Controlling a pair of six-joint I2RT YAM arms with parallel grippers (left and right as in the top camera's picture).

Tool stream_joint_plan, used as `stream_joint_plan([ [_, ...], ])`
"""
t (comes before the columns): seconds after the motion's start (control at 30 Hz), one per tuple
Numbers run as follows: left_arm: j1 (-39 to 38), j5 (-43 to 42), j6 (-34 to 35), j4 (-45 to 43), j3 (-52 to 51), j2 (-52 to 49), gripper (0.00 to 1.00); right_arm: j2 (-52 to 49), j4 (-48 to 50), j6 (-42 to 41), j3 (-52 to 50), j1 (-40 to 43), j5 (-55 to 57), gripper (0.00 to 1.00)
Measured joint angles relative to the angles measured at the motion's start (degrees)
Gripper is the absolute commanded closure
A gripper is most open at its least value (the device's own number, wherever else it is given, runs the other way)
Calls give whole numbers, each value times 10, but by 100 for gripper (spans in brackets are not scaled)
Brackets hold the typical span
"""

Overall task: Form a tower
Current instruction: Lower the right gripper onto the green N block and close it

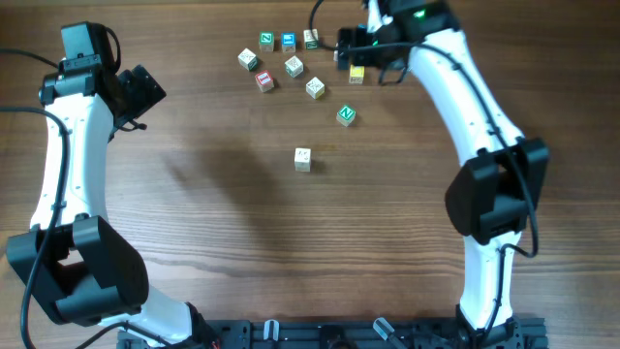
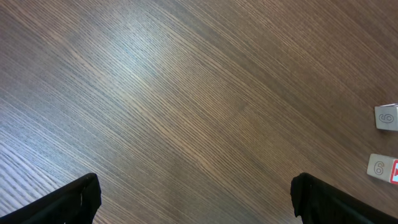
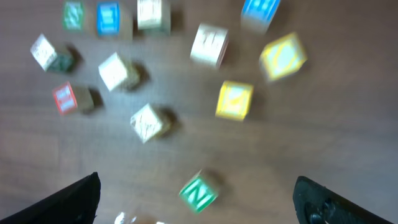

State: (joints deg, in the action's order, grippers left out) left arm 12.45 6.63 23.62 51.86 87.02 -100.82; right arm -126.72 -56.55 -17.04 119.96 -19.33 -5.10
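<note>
The tower (image 1: 303, 159) is just one pale cube from overhead, alone at mid-table, and its height can't be told from above. Beyond it the loose cubes (image 1: 291, 66) sit scattered at the far edge. The right gripper (image 1: 344, 50) hangs over them, and its wrist view, blurred, shows the jaws spread wide above a green cube (image 3: 199, 193) and a yellow cube (image 3: 234, 99). Off to the side, the left gripper (image 2: 205, 205) gapes wide over bare table (image 2: 186, 93). Its camera catches a red-faced cube (image 2: 380, 168) at its edge.
</note>
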Motion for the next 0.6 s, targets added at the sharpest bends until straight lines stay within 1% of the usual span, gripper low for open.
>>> stream_joint_plan([
  [0.1,0,0,0,0,0,0,0,-2,11,-49,-55,-33,3,0],
  [0.17,0,0,0,0,0,0,0,-5,49,-64,-91,-48,2,0],
  [0.27,0,0,0,0,0,0,0,-7,71,-89,-137,-51,2,0],
  [0.33,0,0,0,0,0,0,0,-7,75,-124,-172,-49,2,0],
  [0.47,0,0,0,0,0,0,0,-7,80,-177,-189,-48,18,1],
  [0.5,0,0,0,0,0,0,0,-7,81,-184,-189,-49,20,4],
  [0.6,0,0,0,0,0,0,0,-7,82,-194,-189,-49,24,6],
])
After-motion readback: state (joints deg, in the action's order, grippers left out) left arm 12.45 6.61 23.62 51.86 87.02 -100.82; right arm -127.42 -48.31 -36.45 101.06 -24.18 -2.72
